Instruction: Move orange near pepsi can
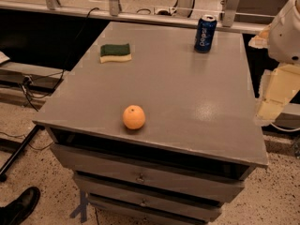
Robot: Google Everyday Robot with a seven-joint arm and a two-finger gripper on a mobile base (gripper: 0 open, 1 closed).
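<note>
- One black shoe (18,203) is showing on the floor, bottom left.
- One green-and-yellow sponge (115,53) is lying back left on the gray table (187,93).
- One orange (134,117) is sitting near the front edge, well apart from the can.
- Drawers (140,177) are stacking below it, contents hidden.
- One pepsi can (205,33) is standing upright, back right.
- Gripper (276,93) is hanging beside the table's right edge; it's open.

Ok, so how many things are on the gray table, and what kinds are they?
orange: 1
pepsi can: 1
sponge: 1
Total: 3
The tool is beside the right edge of the table, not touching any of them.
</note>
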